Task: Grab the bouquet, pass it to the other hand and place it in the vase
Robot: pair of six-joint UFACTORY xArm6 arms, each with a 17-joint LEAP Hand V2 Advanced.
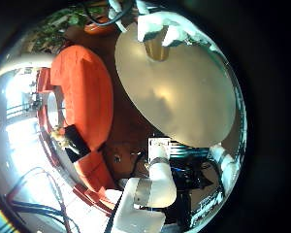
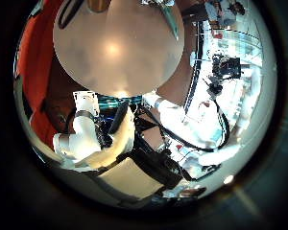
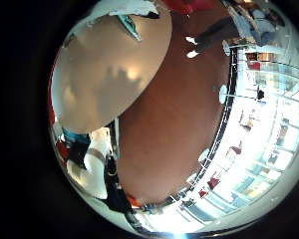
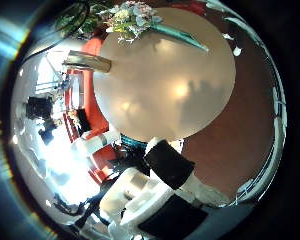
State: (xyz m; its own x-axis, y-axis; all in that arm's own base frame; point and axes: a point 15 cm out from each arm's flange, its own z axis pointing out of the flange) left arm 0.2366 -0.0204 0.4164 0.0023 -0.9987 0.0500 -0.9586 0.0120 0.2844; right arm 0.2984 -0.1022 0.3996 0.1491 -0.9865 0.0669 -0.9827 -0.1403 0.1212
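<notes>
While both hands hang above the round bench (image 4: 175,85), the bouquet (image 4: 132,17) lies flat at its edge, its teal wrapped stem (image 4: 182,36) reaching in toward the middle of the top. From the right hand (image 4: 155,180), white and black fingers (image 4: 170,160) show loosely extended, holding nothing. From the left hand (image 2: 91,134), fingers (image 2: 82,120) likewise look relaxed and empty over the bare benchtop. An orange seat (image 1: 82,87) stands just beside the bench.
</notes>
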